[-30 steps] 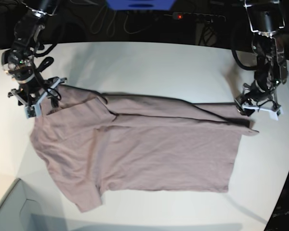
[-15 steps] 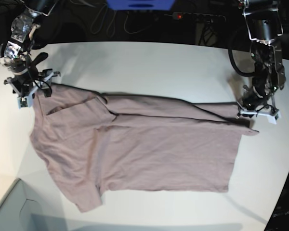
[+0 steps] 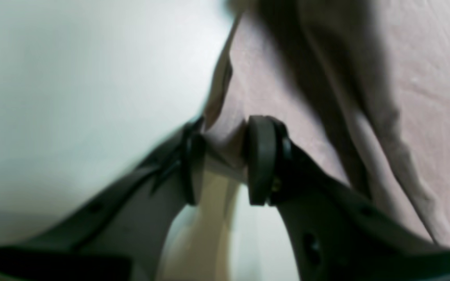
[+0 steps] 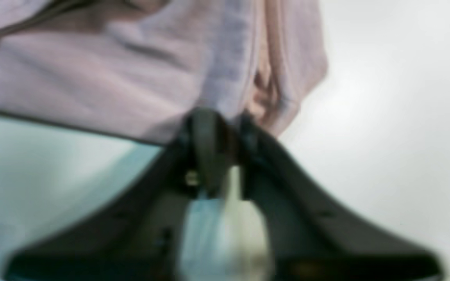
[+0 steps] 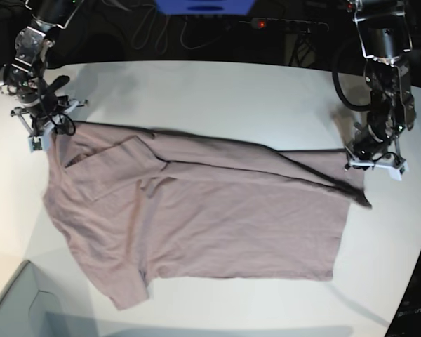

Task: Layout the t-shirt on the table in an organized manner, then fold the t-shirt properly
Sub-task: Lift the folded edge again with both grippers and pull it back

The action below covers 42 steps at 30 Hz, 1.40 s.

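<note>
The mauve t-shirt (image 5: 196, 217) lies spread across the white table (image 5: 231, 91), with its far edge pulled into a line between the two arms. At the far left, my right gripper (image 5: 41, 133) pinches the shirt's corner. The right wrist view shows that gripper (image 4: 229, 128) closing on bunched t-shirt fabric (image 4: 92, 78). At the right, my left gripper (image 5: 373, 163) sits on the shirt's far right corner. In the left wrist view this gripper (image 3: 227, 160) has its pads (image 3: 262, 160) still apart around a fold of the t-shirt (image 3: 424, 97).
A grey box corner (image 5: 14, 309) pokes in at the bottom left. Cables, a blue object (image 5: 203, 5) and a power strip with a red light (image 5: 263, 24) lie behind the table. The table's curved edge (image 5: 417, 274) runs down the right side.
Both grippers are closing on the shirt's far corners. The right gripper has drawn back and left, and the shirt's far edge has been pulled straighter.
</note>
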Tool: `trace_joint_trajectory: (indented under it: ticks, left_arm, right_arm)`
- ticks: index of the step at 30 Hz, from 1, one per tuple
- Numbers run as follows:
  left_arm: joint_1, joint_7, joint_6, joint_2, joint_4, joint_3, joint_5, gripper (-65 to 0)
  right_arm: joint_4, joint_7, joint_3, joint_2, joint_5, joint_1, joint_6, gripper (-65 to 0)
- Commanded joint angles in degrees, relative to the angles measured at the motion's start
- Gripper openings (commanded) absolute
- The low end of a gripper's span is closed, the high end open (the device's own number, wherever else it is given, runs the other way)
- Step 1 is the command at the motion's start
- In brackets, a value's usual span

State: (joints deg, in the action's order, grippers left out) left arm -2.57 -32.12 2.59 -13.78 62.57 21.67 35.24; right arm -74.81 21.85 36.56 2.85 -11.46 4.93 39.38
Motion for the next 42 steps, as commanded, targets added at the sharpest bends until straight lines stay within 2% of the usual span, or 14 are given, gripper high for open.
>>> trace_joint_trajectory:
  ticks: [1,5,13,17,19,22,28,36,42]
  left_arm:
    - [-0.3,-0.4,-0.1,-0.5,0.4,0.2,0.1,-46.5]
    - [-0.3,-0.4,-0.1,-0.5,0.3,0.2,0.1,-46.4]
    - [-0.3,-0.4,-0.1,-0.4,0.3,0.1,0.1,-46.7]
    - [-0.1,-0.5,-0.1,0.8,0.3,0.0,0.1,-47.6]
    - [0.1,-0.5,-0.1,1.0,0.0,0.0,0.1,-51.7]
    - [0.0,-0.5,-0.1,0.6,-2.6,-2.4,0.1,-65.0]
    - [1.8,-0.9,-0.1,0.6,0.4,-3.8,0.3,-65.0]
    - [12.2,-1.7,-0.1,0.5,15.4,3.1,0.5,-65.0]
    - [14.8,-4.2,-0.1,0.9,18.3,6.8,0.6,-65.0]
  right_arm:
    - [-0.8,-0.7,1.6,0.7,0.5,-0.2,0.6,-65.0]
    - [-0.5,-0.7,4.8,0.5,0.5,-0.4,0.6,-65.0]
    - [-0.6,-0.7,4.6,0.8,0.4,-0.5,0.6,-65.0]
    - [-0.5,-0.7,4.5,0.8,0.4,-0.5,0.6,-65.0]
    - [-0.5,-0.7,4.5,0.7,0.4,-0.6,0.6,-65.0]
    - [-0.5,-0.7,4.5,0.7,0.4,-0.6,0.6,-65.0]
    - [-0.6,-0.7,4.5,1.1,0.4,-0.6,0.6,-65.0]
    - [-0.8,-0.7,4.5,2.0,0.4,0.2,0.6,-65.0]
    - [-6.7,-0.7,4.5,1.6,0.6,3.0,0.6,-65.0]
